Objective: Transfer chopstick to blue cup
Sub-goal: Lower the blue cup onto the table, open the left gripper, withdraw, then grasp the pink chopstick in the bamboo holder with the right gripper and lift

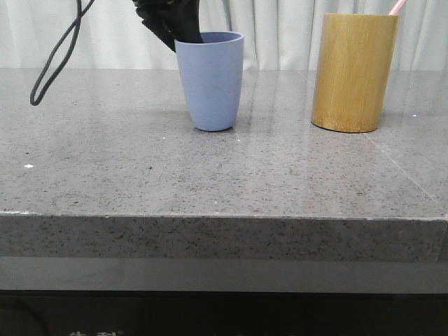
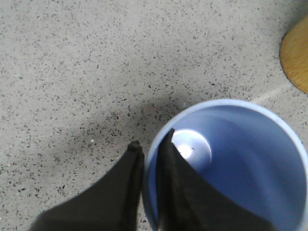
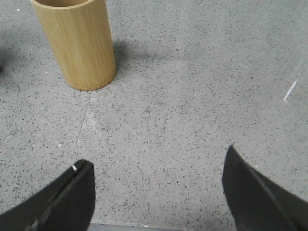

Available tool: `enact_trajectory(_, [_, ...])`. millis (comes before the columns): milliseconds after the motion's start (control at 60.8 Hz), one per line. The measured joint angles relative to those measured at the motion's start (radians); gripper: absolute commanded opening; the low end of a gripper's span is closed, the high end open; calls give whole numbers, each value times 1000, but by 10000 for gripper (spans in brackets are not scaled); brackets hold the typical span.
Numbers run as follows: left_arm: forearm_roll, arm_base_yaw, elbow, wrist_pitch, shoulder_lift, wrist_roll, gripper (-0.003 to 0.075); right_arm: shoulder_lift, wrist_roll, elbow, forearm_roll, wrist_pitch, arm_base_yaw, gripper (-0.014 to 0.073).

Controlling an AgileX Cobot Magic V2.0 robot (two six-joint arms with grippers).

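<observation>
Two vessels stand on the speckled grey stone table: the blue cup at centre-left of the front view and a taller bamboo holder at the right, well apart. The chopstick shows as a pink tip above the holder's rim at the upper right edge; the rest sits inside the holder, not visible.

Left gripper: fingers straddle the cup's rim, one outside the wall, one inside, pinched close on the wall. The cup's interior is empty down to its pale base. Judgement: this arm is steadying the cup.

Right gripper: fingers wide apart, holding nothing, hovering over bare table with the holder at the upper left of its view.

Step in hand, as judged: fetch the chopstick from the holder.
- Bring the right gripper over the holder's mouth and close on the exposed tip, which leaves little length to grasp.
- Lift straight up until the stick clears the rim; dragging sideways could tip the holder.
- Lower it into the open side of the cup, away from the left finger.

Surface: polished, faintly reflective, with a seam line running near the holder; likely slippery. White curtain behind; a black cable loops at the upper left.
</observation>
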Motion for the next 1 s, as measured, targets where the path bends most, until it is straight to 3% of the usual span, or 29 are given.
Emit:
enact_trajectory(115, [0,0,-2,0,0,0,366,0,0,0,0,0,0,561])
enact_trajectory(198, [0,0,-8,2,0,0,410,0,0,0,0,0,0,561])
enact_trajectory(691, [0,0,-150,77,-13,-8,410,0,0,0,0,0,0,561])
enact_trajectory(889, [-14,0,-134,73,-113,-10,410,0,0,0,0,0,0,561])
enact_trajectory(1004, [-18,0,-45,42,-226,-10,410,0,0,0,8,0,0,561])
